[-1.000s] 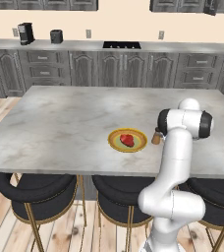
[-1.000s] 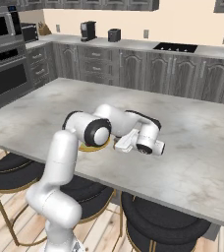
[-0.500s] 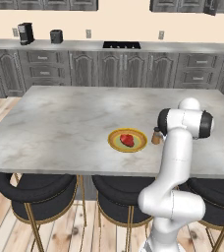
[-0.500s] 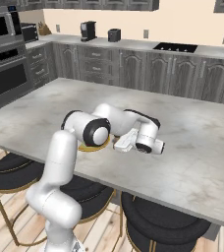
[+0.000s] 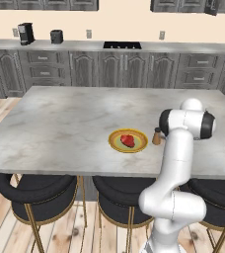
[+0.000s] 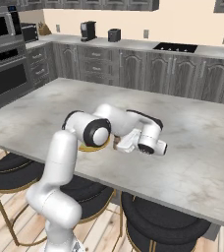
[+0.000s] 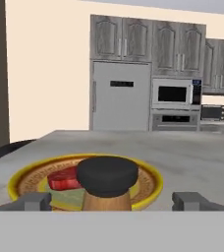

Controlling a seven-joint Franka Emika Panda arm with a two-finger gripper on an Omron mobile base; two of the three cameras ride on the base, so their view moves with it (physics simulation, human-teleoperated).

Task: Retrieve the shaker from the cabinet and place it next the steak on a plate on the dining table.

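Jaws (image 7: 109, 201) now spread apart, released from shaker (image 5: 157, 136) standing upright on surface (image 5: 65, 123) just beside plate (image 5: 139, 145) with steak (image 5: 128, 140); placement looks done.

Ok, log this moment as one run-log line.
gripper: open, straddling shaker | shaker: upright on dining table, beside plate | steak: on plate
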